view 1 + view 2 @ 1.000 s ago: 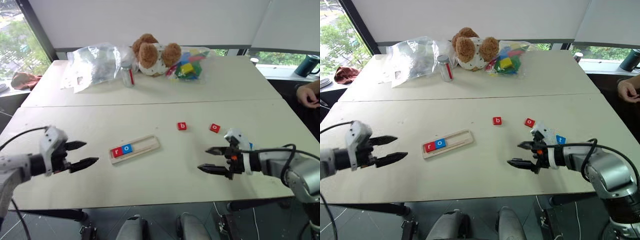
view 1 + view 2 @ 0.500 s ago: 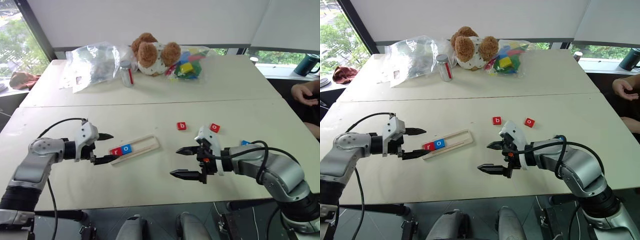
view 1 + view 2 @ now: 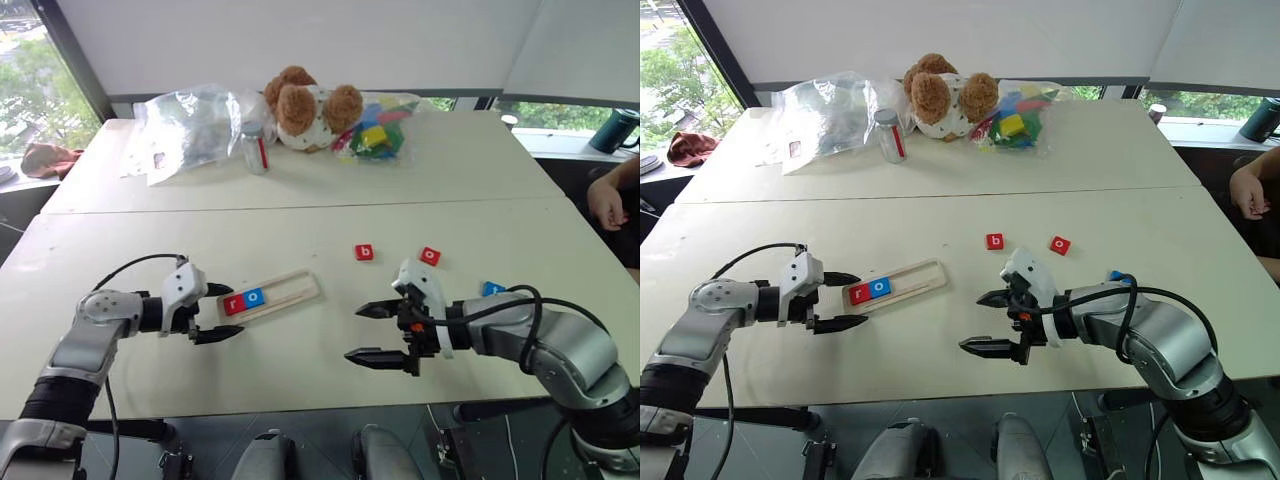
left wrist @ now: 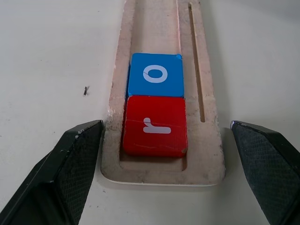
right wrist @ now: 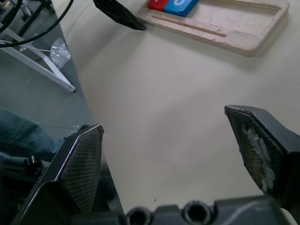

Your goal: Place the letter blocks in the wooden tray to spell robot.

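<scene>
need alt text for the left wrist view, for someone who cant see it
A pale wooden tray runs away from the camera on a cream table, its near end holding a red r tile with a blue o tile touching behind it. The left tool stands open, one black finger on each side of that end.

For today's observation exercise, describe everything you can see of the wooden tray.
The tray is a long, narrow piece of pale wood with rounded corners, a shallow groove and a thin slot beside it. It lies flat on the table, at a slant. A red r block and a blue o block sit touching at one end; the rest of the groove is empty. The open left gripper straddles that end without touching.
</scene>
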Motion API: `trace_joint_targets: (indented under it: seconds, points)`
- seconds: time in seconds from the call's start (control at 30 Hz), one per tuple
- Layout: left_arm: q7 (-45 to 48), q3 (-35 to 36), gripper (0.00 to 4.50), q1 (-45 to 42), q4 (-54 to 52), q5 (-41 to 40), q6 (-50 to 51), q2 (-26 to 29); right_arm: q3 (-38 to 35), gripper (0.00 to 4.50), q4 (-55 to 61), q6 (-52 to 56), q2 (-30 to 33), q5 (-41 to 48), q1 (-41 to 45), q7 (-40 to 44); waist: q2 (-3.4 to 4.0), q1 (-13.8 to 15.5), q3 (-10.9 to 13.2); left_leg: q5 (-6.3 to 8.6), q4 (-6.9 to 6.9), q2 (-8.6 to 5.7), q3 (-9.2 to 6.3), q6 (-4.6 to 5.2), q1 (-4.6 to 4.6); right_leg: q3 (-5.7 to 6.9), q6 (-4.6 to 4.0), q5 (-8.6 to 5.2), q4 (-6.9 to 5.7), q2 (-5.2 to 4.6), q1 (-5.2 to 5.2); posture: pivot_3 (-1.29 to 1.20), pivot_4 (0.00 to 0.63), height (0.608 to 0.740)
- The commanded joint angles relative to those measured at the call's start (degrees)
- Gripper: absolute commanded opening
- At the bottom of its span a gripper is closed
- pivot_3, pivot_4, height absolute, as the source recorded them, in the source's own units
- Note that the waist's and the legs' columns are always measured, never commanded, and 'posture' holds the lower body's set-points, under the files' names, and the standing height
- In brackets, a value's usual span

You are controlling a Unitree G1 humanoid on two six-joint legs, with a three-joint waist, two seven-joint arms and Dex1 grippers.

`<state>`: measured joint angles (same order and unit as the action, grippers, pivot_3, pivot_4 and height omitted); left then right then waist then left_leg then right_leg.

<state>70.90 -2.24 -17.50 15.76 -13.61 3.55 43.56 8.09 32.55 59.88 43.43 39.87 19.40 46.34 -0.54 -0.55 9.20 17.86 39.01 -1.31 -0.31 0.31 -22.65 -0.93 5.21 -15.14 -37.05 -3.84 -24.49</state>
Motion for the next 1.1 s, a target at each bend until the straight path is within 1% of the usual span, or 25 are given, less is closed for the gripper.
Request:
trace_joint_targets:
  seconds: [0.03,0.2,0.23,0.27,0.3,0.33,0.43,0.53,0.6,0.67,0.77,0.87,1.0,1.1]
  points:
    - [0.76,-1.73,4.5,-0.85,2.84,2.38,-1.52,0.1,-1.67,4.47,1.45,-0.04,-0.27,1.44,0.42,-0.44,0.0,-0.01,-0.01,0.0,0.01,0.0,0.0,0.0,0.04,0.0,0.0,0.0,0.0,0.0,0.04,0.0,0.15,0.74]
    - [1.91,-2.72,4.5,-1.22,4.75,2.78,-1.9,-0.1,-1.62,4.47,0.7,-0.5,-0.49,1.27,0.7,-1.49,0.03,0.0,-0.03,0.0,0.01,0.0,-0.01,0.0,0.14,-0.01,0.0,0.0,-0.03,0.0,0.12,0.0,0.15,0.74]
    - [1.92,-2.69,3.98,-1.25,4.96,2.75,-1.98,-0.18,-1.65,4.5,0.69,-0.53,-0.46,1.33,0.68,-1.62,0.03,-0.01,-0.04,0.0,0.01,0.0,-0.01,0.0,0.14,0.0,0.0,0.0,-0.03,0.0,0.12,0.0,0.15,0.74]
    - [1.96,-2.7,3.67,-1.27,5.09,2.69,-2.03,-0.25,-1.73,4.5,0.67,-0.58,-0.38,1.37,0.6,-1.72,0.03,-0.04,-0.04,0.0,0.01,0.01,-0.01,0.0,0.14,0.0,0.0,0.0,-0.03,0.0,0.12,0.0,0.15,0.74]
    - [1.93,-2.69,3.24,-1.34,5.13,2.59,-1.99,-0.35,-1.86,4.5,0.66,-0.59,-0.33,1.43,0.51,-1.84,0.03,-0.05,-0.04,0.0,0.01,0.01,-0.01,0.0,0.14,-0.01,0.0,0.0,-0.03,0.0,0.12,0.0,0.15,0.74]
    - [1.92,-2.68,3.08,-1.4,5.15,2.52,-1.97,-0.41,-1.94,4.5,0.65,-0.6,-0.29,1.47,0.46,-1.93,0.03,-0.03,-0.04,0.0,0.01,0.0,-0.01,0.0,0.14,-0.01,0.0,0.0,-0.03,0.0,0.12,0.0,0.15,0.74]
    - [1.94,-2.6,3.09,-2.31,4.25,1.91,-0.4,-0.58,-3.55,4.5,-0.21,-0.54,-0.82,1.82,-0.16,-3.12,0.03,0.05,-0.04,0.0,0.02,0.0,-0.01,0.0,0.14,-0.01,0.0,0.0,-0.03,0.0,0.12,0.0,0.15,0.74]
    - [3.72,-3.35,3.09,-3.87,1.58,1.5,1.24,-0.09,-8.38,4.5,-2.96,-0.55,-2.78,2.62,-1.42,-6.09,-0.02,0.16,-0.07,0.0,0.03,0.0,-0.03,0.0,0.14,0.01,0.0,0.0,-0.03,0.0,0.15,0.0,0.15,0.74]
    - [5.73,-4.98,3.09,-6.37,-1.05,1.41,2.15,-0.56,-11.81,4.5,-4.37,-1.13,-2.66,2.14,-2.27,-7.46,-0.03,0.5,-0.06,0.0,0.04,-0.01,-0.03,0.0,0.13,0.0,0.0,0.0,-0.03,0.0,0.16,0.0,0.15,0.74]
    - [7.64,-7.22,3.09,-9.54,-1.54,2.08,1.62,-1.76,-14.81,4.5,-5.13,-1.24,-2.3,2.18,-2.94,-8.68,-0.02,1.01,-0.06,0.0,0.05,-0.03,-0.02,0.01,0.09,0.0,0.0,0.0,-0.01,0.0,0.14,0.0,0.15,0.74]
    - [8.65,-10.53,3.09,-15.64,3.09,3.91,0.27,-5.91,-18.04,4.5,-5.81,-2.11,-1.7,0.57,-4.54,-10.99,-0.03,1.38,-0.06,0.0,0.05,-0.03,-0.04,0.01,0.02,0.04,0.0,0.0,-0.01,0.0,0.08,0.0,0.15,0.74]
    - [9.81,-13.02,3.09,-20.08,8.67,5.82,-1.4,-9.5,-19.52,4.5,-5.56,-2.85,-1.52,-1.07,-6.0,-13.16,-0.04,1.24,-0.05,0.0,0.12,-0.07,-0.03,0.03,-0.04,0.03,0.01,0.01,-0.02,0.06,0.06,0.0,0.15,0.74]
    - [10.05,-14.81,3.09,-24.26,16.12,7.91,-5.2,-13.87,-20.86,4.5,-3.74,-2.51,-2.54,-1.79,-7.52,-16.47,-0.04,0.62,-0.05,0.0,0.12,-0.02,0.05,0.06,-0.01,-0.04,0.03,0.01,-0.07,0.24,0.02,0.0,0.15,0.74]
    - [10.65,-15.37,3.09,-25.65,20.44,9.08,-7.59,-15.95,-20.0,4.5,-1.47,-2.11,-2.56,-1.7,-9.26,-17.55,-0.06,0.61,-0.04,-0.01,0.12,0.0,0.04,0.06,-0.01,-0.01,0.03,0.0,-0.11,0.29,0.01,0.0,0.15,0.74]
